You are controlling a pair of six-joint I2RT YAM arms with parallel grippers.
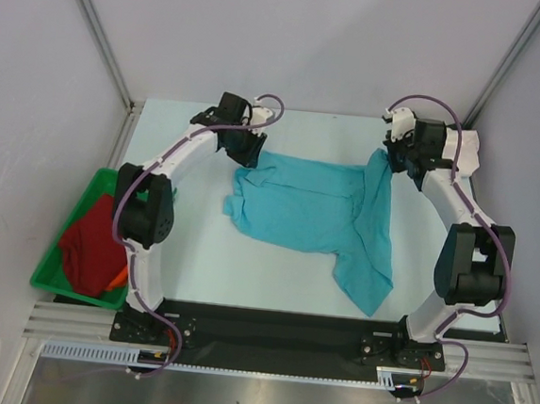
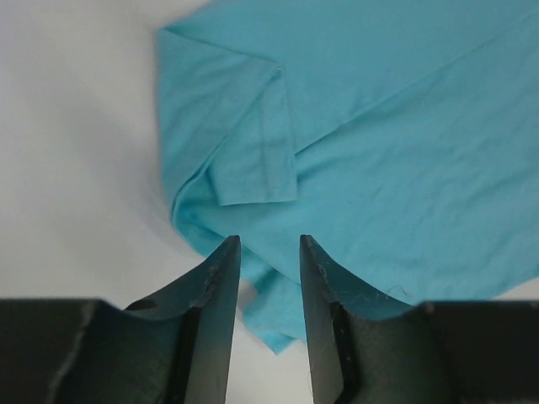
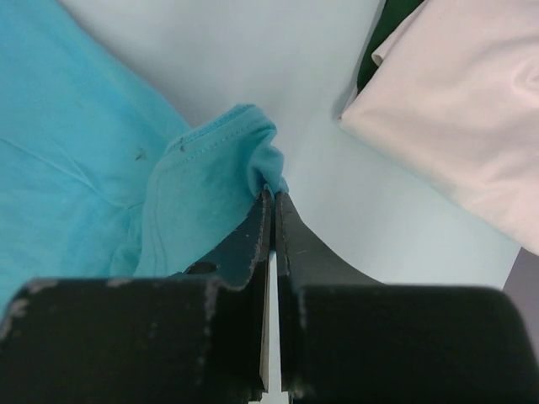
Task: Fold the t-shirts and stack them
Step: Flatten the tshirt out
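Turquoise t-shirt (image 1: 312, 210) lies rumpled across the middle of the tabletop (image 1: 198, 262), one short sleeve folded over; right jaws are clamped on its stitched edge, holding that far-right corner up; left jaws are apart right above its far-left edge; dark red t-shirt (image 1: 91, 243) sits in the green bin (image 1: 48, 272).

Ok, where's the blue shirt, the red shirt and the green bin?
blue shirt (image 1: 298, 204): top camera, middle of its body.
red shirt (image 1: 91, 248): top camera, middle of the crumpled cloth.
green bin (image 1: 55, 257): top camera, its left wall.
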